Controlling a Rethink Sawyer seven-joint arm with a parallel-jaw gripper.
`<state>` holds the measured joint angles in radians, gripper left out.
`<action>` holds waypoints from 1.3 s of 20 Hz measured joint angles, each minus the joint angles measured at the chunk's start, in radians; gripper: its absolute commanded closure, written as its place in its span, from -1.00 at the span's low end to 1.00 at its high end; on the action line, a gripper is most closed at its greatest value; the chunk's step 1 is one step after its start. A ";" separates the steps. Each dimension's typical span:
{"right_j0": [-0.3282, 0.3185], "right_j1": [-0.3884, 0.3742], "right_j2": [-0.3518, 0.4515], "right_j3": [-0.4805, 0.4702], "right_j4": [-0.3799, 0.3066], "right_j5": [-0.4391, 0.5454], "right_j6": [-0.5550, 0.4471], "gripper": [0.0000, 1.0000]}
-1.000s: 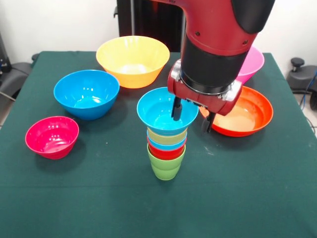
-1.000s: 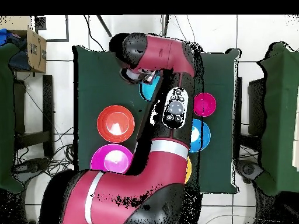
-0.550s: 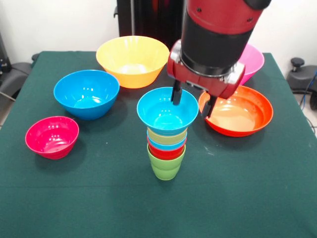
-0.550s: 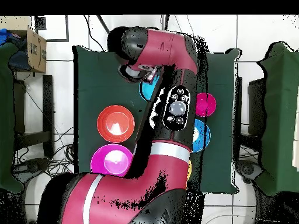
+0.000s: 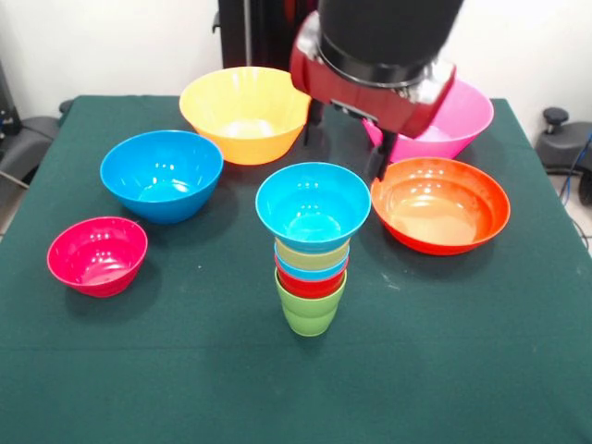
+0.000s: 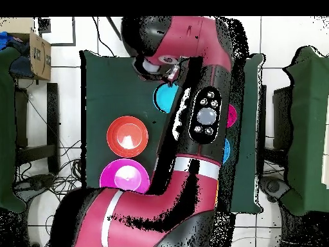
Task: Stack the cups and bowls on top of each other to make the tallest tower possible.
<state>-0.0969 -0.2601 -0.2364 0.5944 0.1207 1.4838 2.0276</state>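
The tower (image 5: 313, 250) stands near the middle of the green bench (image 5: 185, 370), lime green cup at its base and the small light blue bowl (image 5: 313, 205) on top. Above it hangs the end effector (image 5: 344, 139), fingers spread apart and empty, clear of the bowl's rim.

Robot lab: cloth-covered table (image 5: 111, 370) (cables (image 6: 67, 168) on tiled floor).
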 measured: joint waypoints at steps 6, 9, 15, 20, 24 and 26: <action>-0.034 -0.001 0.000 -0.057 -0.004 0.022 0.000 -1.00; -0.047 0.001 0.000 -0.081 -0.009 0.022 0.000 -1.00; -0.074 -0.003 0.000 -0.104 -0.031 0.022 -0.004 -1.00; -0.086 -0.030 0.000 -0.066 -0.038 0.022 -0.012 -1.00; -0.086 -0.059 0.000 -0.015 -0.043 0.018 -0.015 -1.00; -0.086 -0.079 0.000 0.022 -0.050 0.010 -0.018 -1.00</action>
<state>-0.1832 -0.3392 -0.2364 0.6166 0.0708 1.4941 2.0097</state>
